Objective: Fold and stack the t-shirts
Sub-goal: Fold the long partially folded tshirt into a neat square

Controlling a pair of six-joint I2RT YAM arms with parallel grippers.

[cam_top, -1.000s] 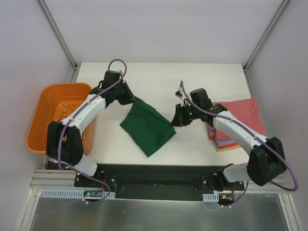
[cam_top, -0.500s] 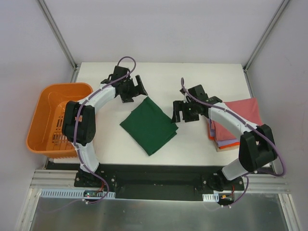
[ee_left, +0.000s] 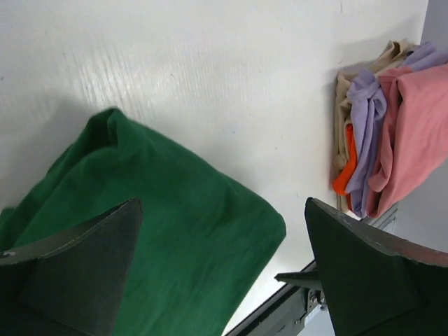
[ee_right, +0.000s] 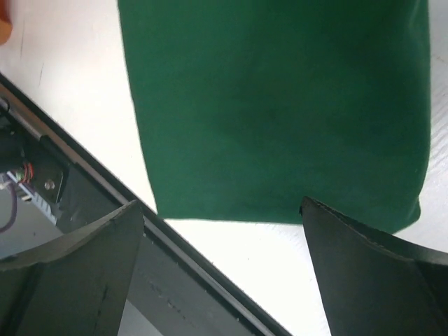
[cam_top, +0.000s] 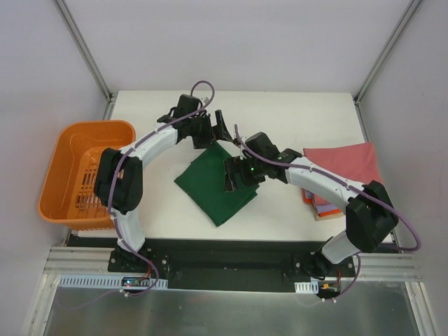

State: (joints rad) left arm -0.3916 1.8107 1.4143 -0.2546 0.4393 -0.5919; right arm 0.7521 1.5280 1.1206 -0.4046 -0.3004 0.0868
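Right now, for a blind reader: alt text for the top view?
A folded green shirt lies centred under two open grippers: left gripper at its far corner, right gripper at its right side. Folded shirts stack on the right, basket on the left.

One green t-shirt [cam_top: 210, 190] — one basket [cam_top: 61, 152]

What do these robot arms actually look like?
Both the left arm and right arm have white tube-like segments joined by black joints, with a purple cable looping along each. Each ends in two dark, wedge-shaped fingers.
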